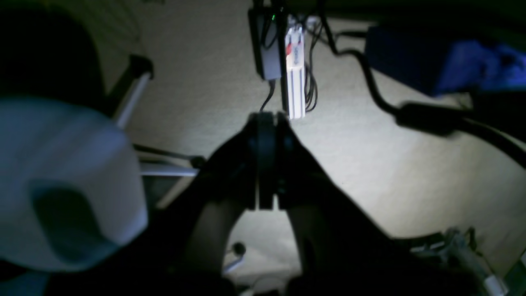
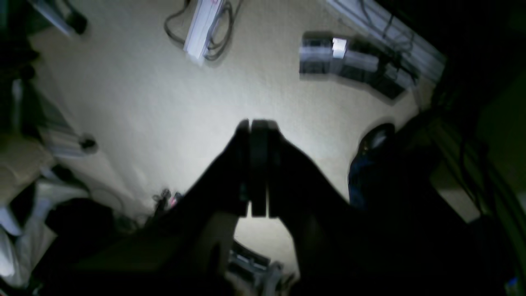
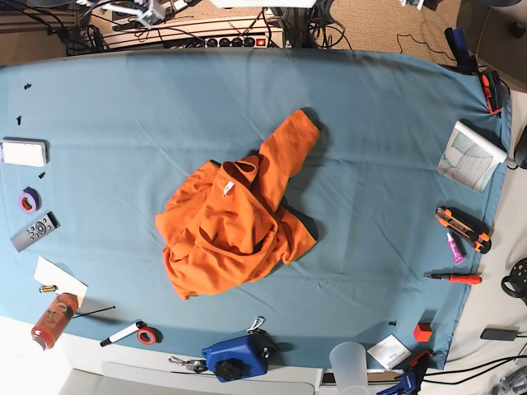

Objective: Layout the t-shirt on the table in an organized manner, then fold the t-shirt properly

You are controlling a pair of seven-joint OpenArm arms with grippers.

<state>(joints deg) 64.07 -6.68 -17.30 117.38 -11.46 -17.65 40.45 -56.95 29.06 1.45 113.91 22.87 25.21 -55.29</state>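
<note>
The bright-orange t-shirt [image 3: 235,218] lies crumpled in a heap in the middle of the blue-teal table [image 3: 379,140]. One sleeve points up and to the right, and the small white tag [image 3: 228,188] shows near the neck. Only a bit of each arm appears at the top edge of the base view. In the left wrist view my left gripper [image 1: 266,117] is shut with nothing between its fingers, and it hangs over pale carpet. My right gripper [image 2: 258,123] is likewise shut and empty above the floor in the right wrist view. Neither wrist view shows the shirt or the table.
Small items ring the table: a remote [image 3: 34,231], a tape roll [image 3: 30,200] and a red bottle [image 3: 53,319] at left. A blue device [image 3: 239,358] and a clear cup [image 3: 349,362] sit at the front. At right are a booklet [image 3: 471,155], a utility knife [image 3: 463,228] and a screwdriver [image 3: 453,278].
</note>
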